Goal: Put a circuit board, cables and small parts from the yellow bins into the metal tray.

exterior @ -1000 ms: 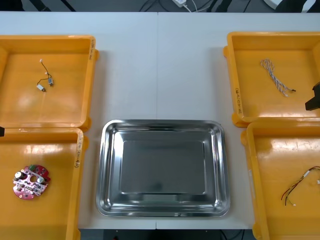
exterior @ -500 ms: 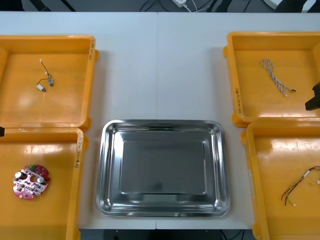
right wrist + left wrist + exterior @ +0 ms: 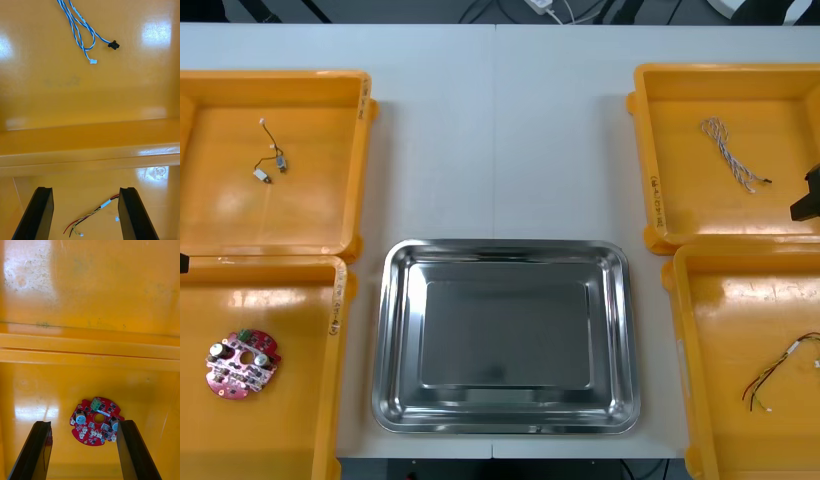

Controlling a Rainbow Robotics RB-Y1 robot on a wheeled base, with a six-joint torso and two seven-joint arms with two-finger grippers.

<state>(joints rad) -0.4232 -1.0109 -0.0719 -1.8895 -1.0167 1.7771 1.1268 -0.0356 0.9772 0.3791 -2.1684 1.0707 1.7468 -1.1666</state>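
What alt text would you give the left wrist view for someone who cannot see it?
The left gripper hangs open over a round red circuit board lying flat in a yellow bin, the board framed by its two black fingers. Past the bin's wall lies a second yellow bin.

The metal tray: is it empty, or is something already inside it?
Empty. The metal tray has a bare, shiny floor; the circuit board lies in a yellow bin.

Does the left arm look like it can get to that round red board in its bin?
Probably yes. The left arm's fingers stand open above the round red circuit board, which lies alone on the floor of its yellow bin, nothing over it. The right arm hangs over the right-hand bins.
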